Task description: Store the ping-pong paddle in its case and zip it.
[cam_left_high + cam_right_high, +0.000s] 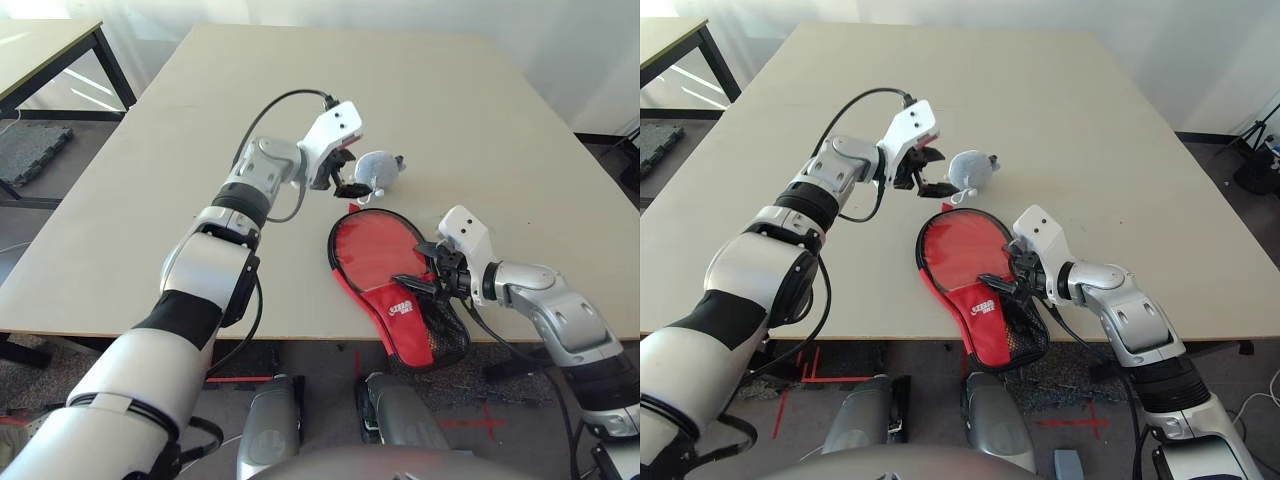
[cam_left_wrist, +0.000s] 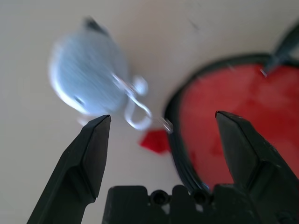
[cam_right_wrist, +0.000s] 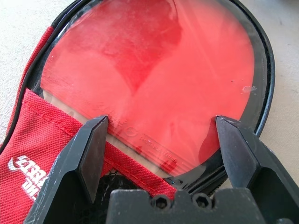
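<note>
table [image 1: 150,180] | left arm [image 1: 240,200] outstretched, bent wrist | jaws seemingly wide

Bright, even daylight fills the room, strongest at the far end where the table [image 1: 450,90] washes pale. Shadows are soft and short, pooled under the left gripper [image 1: 345,178] and beside the plush whale [image 1: 380,172]. Close up, the whale smears with blur and the case [image 2: 233,116] is soft. The paddle [image 3: 154,79] face shows a hazy sheen, its near edge out of focus
</note>
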